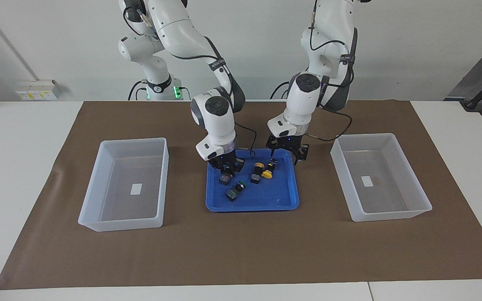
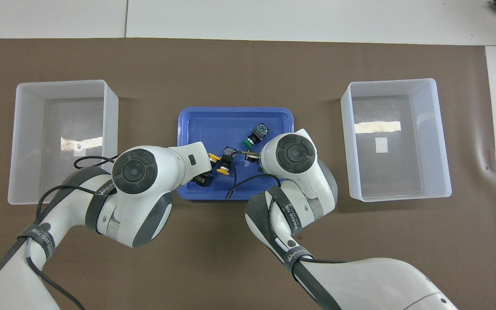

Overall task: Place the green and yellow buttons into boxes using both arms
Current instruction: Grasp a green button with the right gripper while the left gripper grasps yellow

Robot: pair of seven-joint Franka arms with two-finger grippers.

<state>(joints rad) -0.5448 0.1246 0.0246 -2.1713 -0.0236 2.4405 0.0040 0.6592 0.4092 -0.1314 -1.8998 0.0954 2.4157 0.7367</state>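
Observation:
Several buttons lie in the blue tray (image 1: pixel 276 194). A green-capped one (image 1: pixel 234 191) lies farthest from the robots and also shows in the overhead view (image 2: pixel 254 134). Two yellow-capped ones (image 1: pixel 262 171) lie in the middle (image 2: pixel 224 161). My right gripper (image 1: pixel 226 168) is down in the tray on a dark button body (image 1: pixel 224 179); its wrist hides most of it in the overhead view (image 2: pixel 249 157). My left gripper (image 1: pixel 285 155) is open and empty, just above the tray's edge nearest the robots, beside the yellow buttons (image 2: pixel 202 178).
Two translucent white boxes stand on the brown mat beside the tray, one toward the right arm's end (image 1: pixel 92 188) (image 2: pixel 347 142) and one toward the left arm's end (image 1: pixel 343 167) (image 2: pixel 110 129). Each holds only a small white sticker.

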